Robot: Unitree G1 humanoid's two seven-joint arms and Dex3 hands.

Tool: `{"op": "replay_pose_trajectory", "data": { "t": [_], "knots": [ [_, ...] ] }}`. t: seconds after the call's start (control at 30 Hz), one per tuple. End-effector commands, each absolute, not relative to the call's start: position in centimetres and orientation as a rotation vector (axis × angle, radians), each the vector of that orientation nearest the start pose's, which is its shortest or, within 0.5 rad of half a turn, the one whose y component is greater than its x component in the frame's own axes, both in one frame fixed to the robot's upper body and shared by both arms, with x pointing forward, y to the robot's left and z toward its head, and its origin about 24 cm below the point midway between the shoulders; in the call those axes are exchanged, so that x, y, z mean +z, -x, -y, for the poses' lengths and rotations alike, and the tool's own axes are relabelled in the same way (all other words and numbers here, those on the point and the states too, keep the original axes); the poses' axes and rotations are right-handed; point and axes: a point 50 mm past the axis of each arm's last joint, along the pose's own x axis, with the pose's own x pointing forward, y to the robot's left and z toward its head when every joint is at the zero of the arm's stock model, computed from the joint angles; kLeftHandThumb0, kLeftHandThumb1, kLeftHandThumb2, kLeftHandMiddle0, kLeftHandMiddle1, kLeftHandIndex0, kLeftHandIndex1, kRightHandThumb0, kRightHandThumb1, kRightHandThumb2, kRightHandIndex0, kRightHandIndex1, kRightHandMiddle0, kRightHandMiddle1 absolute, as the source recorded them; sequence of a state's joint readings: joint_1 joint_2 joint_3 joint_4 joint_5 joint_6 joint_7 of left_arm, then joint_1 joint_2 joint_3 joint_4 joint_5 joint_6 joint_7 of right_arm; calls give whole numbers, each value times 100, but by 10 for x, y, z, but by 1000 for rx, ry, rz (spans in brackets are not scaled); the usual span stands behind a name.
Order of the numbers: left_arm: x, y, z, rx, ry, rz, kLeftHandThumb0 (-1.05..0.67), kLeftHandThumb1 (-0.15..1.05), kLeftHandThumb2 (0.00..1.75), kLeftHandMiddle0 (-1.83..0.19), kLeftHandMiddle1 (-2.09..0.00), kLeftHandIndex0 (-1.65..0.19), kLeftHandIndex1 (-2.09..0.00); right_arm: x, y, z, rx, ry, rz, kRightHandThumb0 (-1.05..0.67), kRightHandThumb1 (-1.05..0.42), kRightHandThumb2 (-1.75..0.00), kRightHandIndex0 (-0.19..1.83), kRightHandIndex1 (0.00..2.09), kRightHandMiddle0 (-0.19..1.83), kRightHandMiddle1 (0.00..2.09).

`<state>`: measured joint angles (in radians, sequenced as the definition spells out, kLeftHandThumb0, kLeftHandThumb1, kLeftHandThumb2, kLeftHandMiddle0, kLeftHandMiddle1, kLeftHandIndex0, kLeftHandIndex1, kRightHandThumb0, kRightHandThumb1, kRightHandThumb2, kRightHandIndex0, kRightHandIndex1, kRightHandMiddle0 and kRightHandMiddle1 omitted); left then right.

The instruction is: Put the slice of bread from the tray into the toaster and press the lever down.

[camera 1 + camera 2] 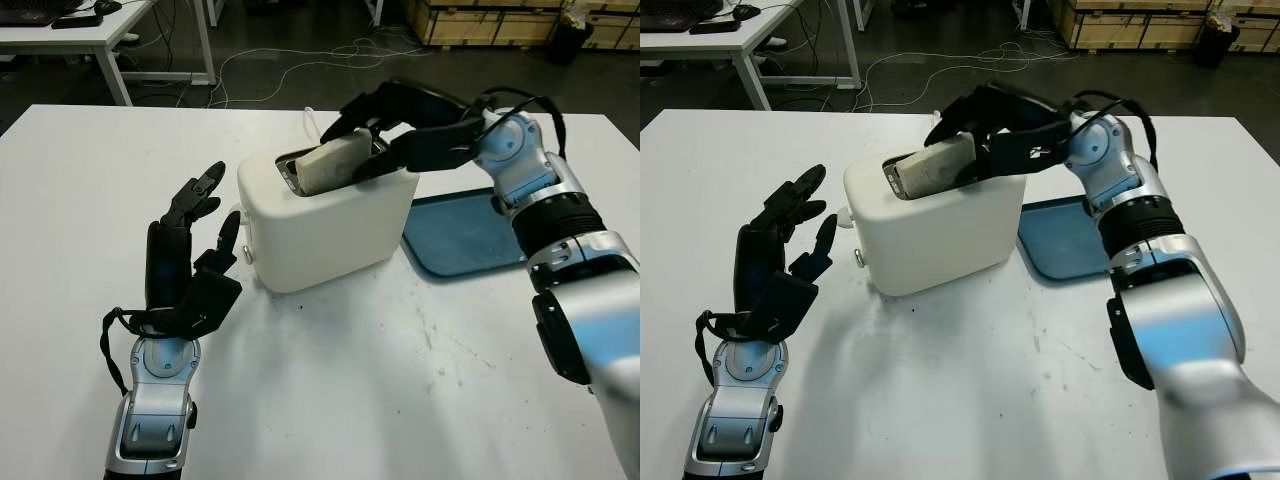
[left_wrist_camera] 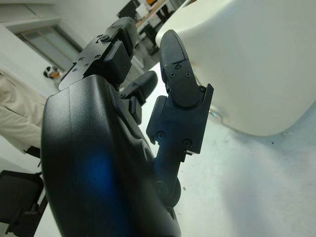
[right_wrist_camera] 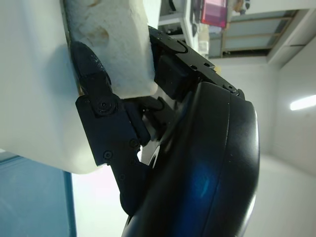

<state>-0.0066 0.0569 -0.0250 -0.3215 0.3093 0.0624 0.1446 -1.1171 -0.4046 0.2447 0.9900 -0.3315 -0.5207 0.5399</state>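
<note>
A white toaster (image 1: 325, 225) stands mid-table. The pale slice of bread (image 1: 333, 162) lies tilted in its top slot, part of it still sticking out. My right hand (image 1: 372, 137) is over the toaster top, closing on the bread; the right wrist view shows its fingers (image 3: 94, 74) on either side of the slice (image 3: 111, 39). My left hand (image 1: 195, 235) is open, held upright just left of the toaster, near the small lever knob (image 1: 246, 253) on its side. The blue tray (image 1: 465, 232) lies right of the toaster.
The white table (image 1: 400, 400) has free surface in front of the toaster. Beyond its far edge are a floor with cables (image 1: 300, 60), a desk (image 1: 100, 30) and wooden crates (image 1: 490, 20). A person in a light coat (image 2: 17, 113) appears in the left wrist view.
</note>
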Motion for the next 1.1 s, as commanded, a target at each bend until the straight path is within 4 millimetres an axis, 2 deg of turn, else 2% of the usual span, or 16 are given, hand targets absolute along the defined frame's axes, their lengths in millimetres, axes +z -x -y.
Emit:
{"op": "replay_pose_trajectory", "data": {
  "t": [0.0,0.1,0.23,0.33,0.73,0.97,1.07],
  "knots": [
    [115,-245,-158,170,-361,310,-45,92,48,-21,-89,-50,-4,218,-398,118,730,1023,408,-36,-77,0,100,57,107,18],
    [115,-246,-158,168,-353,310,-45,92,49,-21,-88,-49,-3,218,-398,118,734,1015,413,-35,-78,0,106,62,113,20],
    [115,-246,-158,170,-354,313,-45,92,48,-21,-89,-49,-3,219,-398,120,721,1039,417,-34,-80,0,104,82,117,17],
    [115,-246,-158,171,-347,312,-46,92,47,-22,-89,-49,-3,222,-398,124,699,1069,427,-36,-81,-1,103,89,119,17],
    [115,-246,-157,170,-339,311,-44,92,47,-20,-89,-49,-3,239,-399,140,644,1134,424,-34,-82,0,102,88,120,16],
    [115,-246,-158,174,-357,309,-45,92,47,-19,-89,-49,-3,239,-399,144,635,1121,426,-31,-80,0,101,101,120,15],
    [115,-246,-158,174,-352,309,-44,92,47,-20,-89,-49,-3,237,-399,145,627,1131,406,-32,-80,0,104,89,121,12]
  ]
}}
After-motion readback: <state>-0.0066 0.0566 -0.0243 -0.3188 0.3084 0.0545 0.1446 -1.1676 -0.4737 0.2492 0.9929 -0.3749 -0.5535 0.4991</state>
